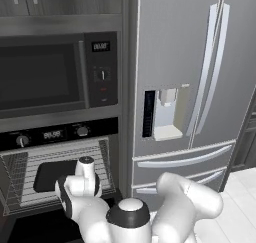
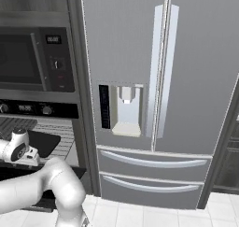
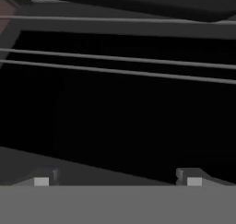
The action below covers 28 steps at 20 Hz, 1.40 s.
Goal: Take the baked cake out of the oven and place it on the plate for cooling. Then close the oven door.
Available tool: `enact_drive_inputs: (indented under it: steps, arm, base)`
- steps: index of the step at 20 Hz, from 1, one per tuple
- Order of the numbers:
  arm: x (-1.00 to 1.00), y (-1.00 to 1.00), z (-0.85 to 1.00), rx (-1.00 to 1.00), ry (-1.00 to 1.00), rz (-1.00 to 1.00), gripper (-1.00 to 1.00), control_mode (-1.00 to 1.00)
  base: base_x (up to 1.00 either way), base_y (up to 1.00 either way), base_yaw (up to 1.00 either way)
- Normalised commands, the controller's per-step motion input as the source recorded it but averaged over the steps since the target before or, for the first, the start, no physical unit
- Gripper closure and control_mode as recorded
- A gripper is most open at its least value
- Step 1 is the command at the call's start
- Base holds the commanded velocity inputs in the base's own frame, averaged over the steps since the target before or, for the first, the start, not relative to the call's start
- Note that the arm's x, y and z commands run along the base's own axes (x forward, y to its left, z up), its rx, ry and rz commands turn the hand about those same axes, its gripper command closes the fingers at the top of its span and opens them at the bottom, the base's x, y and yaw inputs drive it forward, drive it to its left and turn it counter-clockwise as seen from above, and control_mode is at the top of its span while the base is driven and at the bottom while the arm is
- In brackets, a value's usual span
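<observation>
The cake is taken to be the dark, flat, rounded-corner slab (image 1: pixel 52 174) on the wire rack (image 1: pixel 102 159) inside the oven (image 1: pixel 50 162), at the lower left of the left base view; in the right base view the same dark slab (image 2: pixel 46 143) sits at the left edge, just past the robot's wrist. Whether it is a bare cake or a cake in a dark tin cannot be told. The oven door (image 1: pixel 35 227) is judged to be dropped open, since the cavity and rack are exposed and a dark surface lies below them. The gripper (image 3: pixel 117 179) shows its fingertips (image 3: pixel 41 180) far apart at the bottom of the hand view, jaws fully spread and holding nothing, facing a dark interior crossed by thin grey rack wires in the upper half. Handling assessment: the slab looks low, wide and rigid at its edge, probably moderately heavy for its thickness and prone to tipping if taken at one corner. A bare cake would be soft and liable to crumble. Recommended hold is on the near edge, jaws straddling the rim, kept level while drawn clear of the rack. The refrigerator (image 1: pixel 185 77) stands immediately right of the oven column and limits the arm's sideways room.
</observation>
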Motion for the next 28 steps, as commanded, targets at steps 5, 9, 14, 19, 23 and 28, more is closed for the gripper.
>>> enact_drive_inputs:
  steps: [5,9,14,19,23,28]
  arm:
    - [0.08,0.43,-0.29,-0.06,-0.01,0.0,-1.0,-1.0]
    - [0.21,0.27,-0.39,-0.01,-0.03,0.0,-1.0,-1.0]
    - [0.24,0.15,-0.37,0.0,-0.1,0.0,-1.0,-1.0]
    - [0.24,0.18,-0.44,0.0,-0.04,0.0,-1.0,-1.0]
    - [0.29,0.2,-0.39,0.0,0.0,0.0,-1.0,-1.0]
    - [0.38,0.12,-0.21,0.0,0.0,0.0,-1.0,-1.0]
  base:
    - [0.0,0.0,0.0]
    - [0.0,0.0,0.0]
    - [0.0,0.0,0.0]
    - [0.0,0.0,0.0]
    - [0.0,0.0,0.0]
    - [0.0,0.0,0.0]
